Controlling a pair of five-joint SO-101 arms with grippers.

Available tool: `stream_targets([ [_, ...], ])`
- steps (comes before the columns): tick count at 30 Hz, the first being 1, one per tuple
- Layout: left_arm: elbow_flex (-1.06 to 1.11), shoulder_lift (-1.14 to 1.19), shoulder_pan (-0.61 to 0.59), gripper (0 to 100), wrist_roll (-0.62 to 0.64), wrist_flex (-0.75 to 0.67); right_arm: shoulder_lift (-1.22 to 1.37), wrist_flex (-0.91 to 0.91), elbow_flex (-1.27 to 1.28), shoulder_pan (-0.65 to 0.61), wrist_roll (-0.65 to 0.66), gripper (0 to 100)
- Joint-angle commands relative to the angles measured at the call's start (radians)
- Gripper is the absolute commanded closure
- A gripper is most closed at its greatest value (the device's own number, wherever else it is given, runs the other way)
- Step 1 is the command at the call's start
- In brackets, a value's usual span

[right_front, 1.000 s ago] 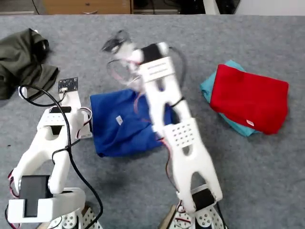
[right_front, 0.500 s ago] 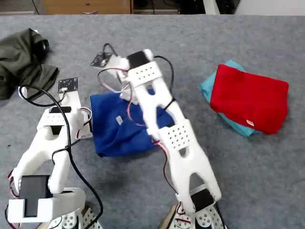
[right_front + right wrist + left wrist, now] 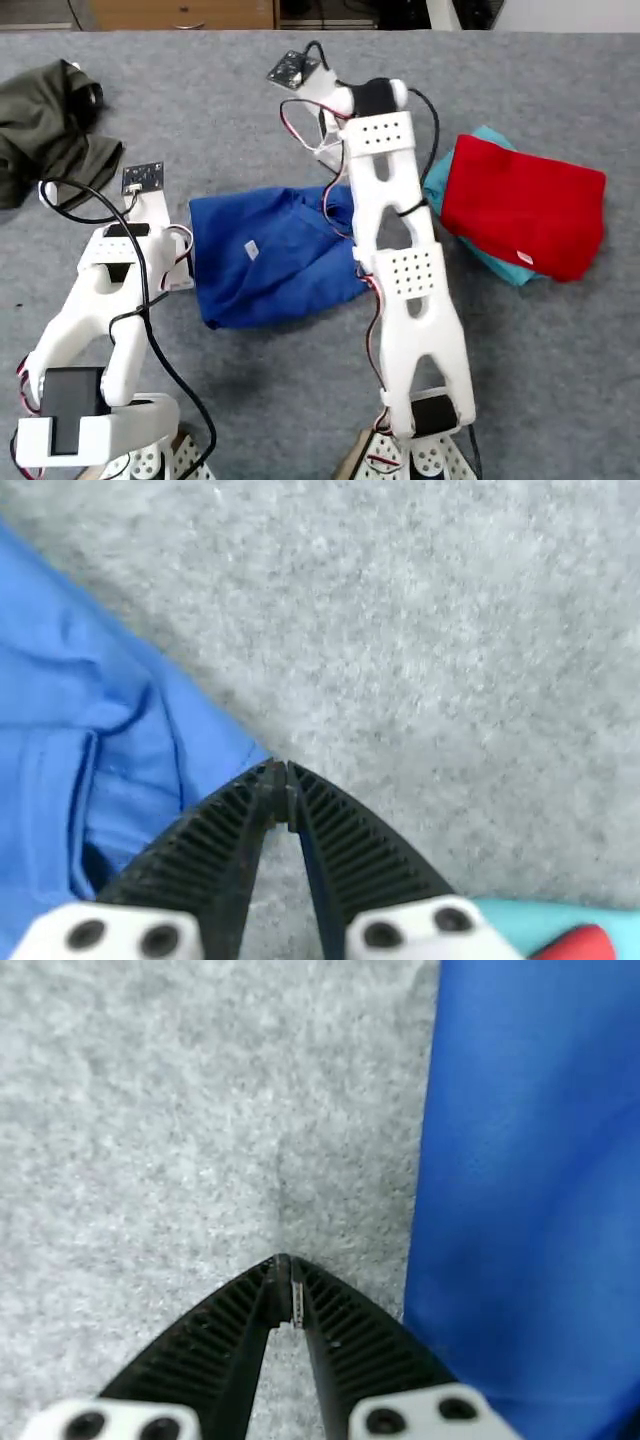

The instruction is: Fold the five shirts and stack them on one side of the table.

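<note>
Right wrist view: right gripper [image 3: 281, 777], fingers pressing together empty, hovering at corner of blue shirt [image 3: 70, 730]; left wrist view: left gripper [image 3: 286, 1268], likewise closed, sitting beside its edge.

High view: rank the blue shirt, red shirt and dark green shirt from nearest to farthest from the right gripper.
1. Blue shirt, centre, just beside it.
2. Red shirt, on the right-side stack.
3. Dark green shirt, far left.

A wooden cabinet [image 3: 180, 14] stands behind the grey felt-covered table [image 3: 560, 90]
</note>
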Motion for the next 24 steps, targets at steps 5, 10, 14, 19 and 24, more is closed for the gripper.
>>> stream_targets([
  [5, -0.048, -0.002, 0.011, 98, 0.006, -0.012, -0.073, 0.032, 0.064, -0.104, -0.005, 99.4],
  [10, -0.048, -0.002, 0.008, 98, 0.006, -0.012, -0.122, 0.021, 0.174, -0.232, 0.0, 99.4],
  [14, -0.048, -0.002, 0.008, 98, 0.006, -0.012, -0.104, -0.011, 0.209, -0.246, 0.0, 99.4],
  [19, -0.048, -0.002, 0.009, 98, 0.006, -0.012, -0.033, -0.009, 0.217, -0.216, 0.0, 99.4],
  [24, -0.048, -0.002, 0.009, 98, 0.006, -0.012, 0.013, 0.031, 0.219, -0.189, 0.0, 99.4],
])
